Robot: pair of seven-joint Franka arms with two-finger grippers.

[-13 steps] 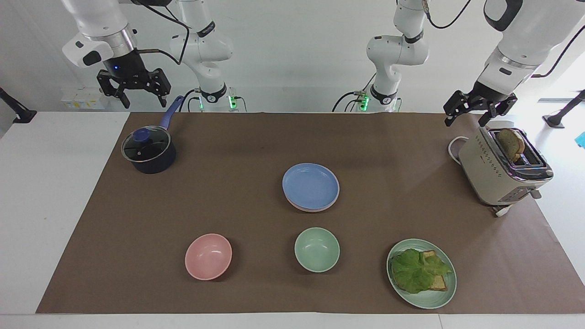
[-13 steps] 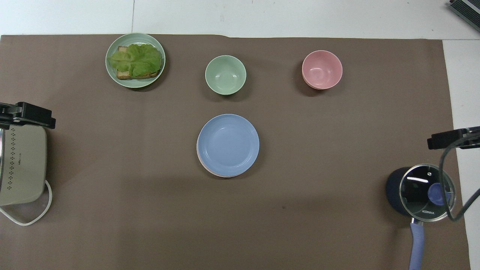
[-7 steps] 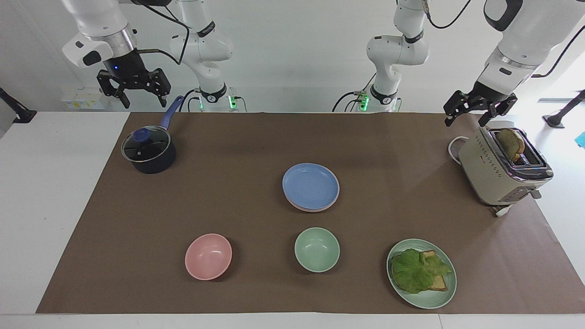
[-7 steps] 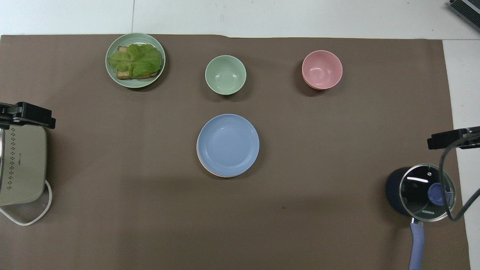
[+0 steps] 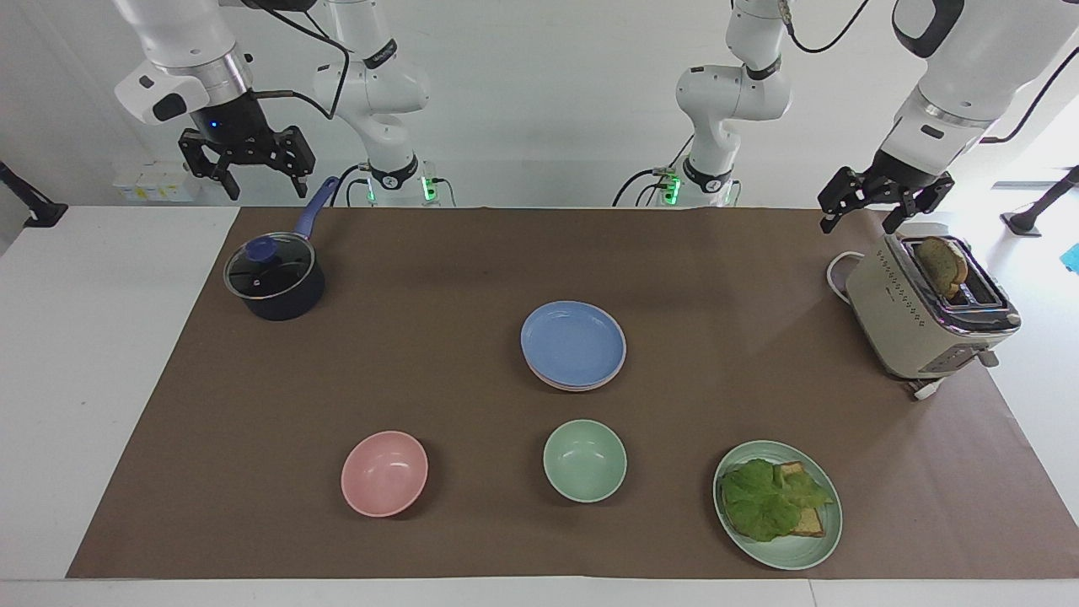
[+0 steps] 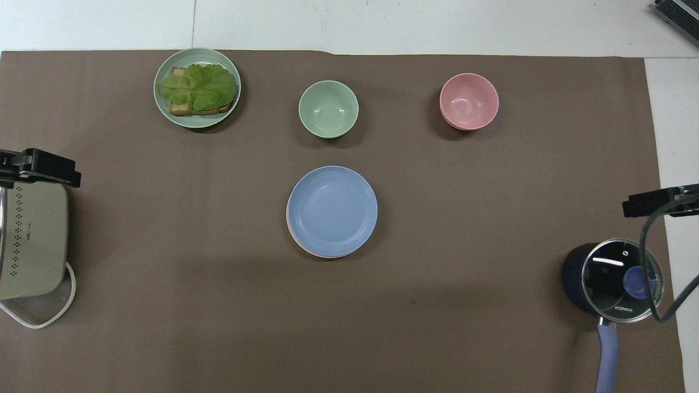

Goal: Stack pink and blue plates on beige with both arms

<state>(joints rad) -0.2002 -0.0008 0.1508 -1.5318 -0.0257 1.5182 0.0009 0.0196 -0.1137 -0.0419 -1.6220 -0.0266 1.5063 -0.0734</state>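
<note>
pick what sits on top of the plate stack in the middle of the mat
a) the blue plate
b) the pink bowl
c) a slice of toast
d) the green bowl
a, the blue plate is the top of the stack, with only a thin pink rim peeking out under its edge; both bowls stand apart on the mat, farther from the robots.

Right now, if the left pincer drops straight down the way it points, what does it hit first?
Probably the toaster: the open left pincer hangs near its end away from the robots. Depth is unclear, so it might just clear it.
</note>
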